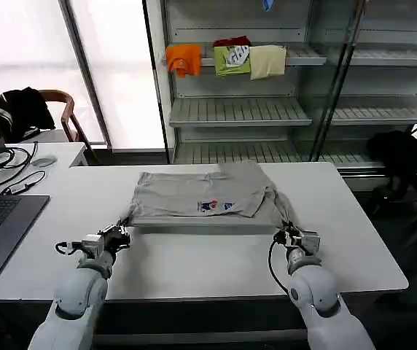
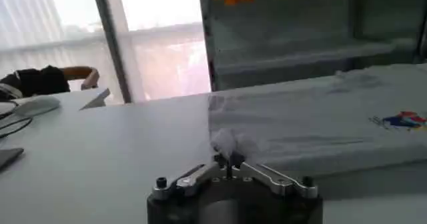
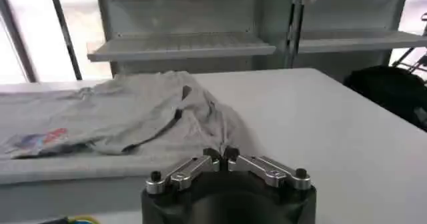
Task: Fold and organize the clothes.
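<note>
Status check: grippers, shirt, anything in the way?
Left gripper, right gripper: jaws shut on shirt near corners. Shirt part-folded, mid-table. Nothing in the way.

No words, numbers or brand names are showing clearly enough to read. The shirt (image 1: pixel 201 195) is carrying a small red-and-blue chest print (image 1: pixel 216 206), its lettering too blurred to make out.

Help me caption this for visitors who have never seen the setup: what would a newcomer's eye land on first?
First, the grey shirt spread on the white table, its small coloured print facing up. Next, the left tool and the right tool, each shut on a near corner of the shirt. Behind, orange, green and cream folded garments sit on a shelf rack.
</note>
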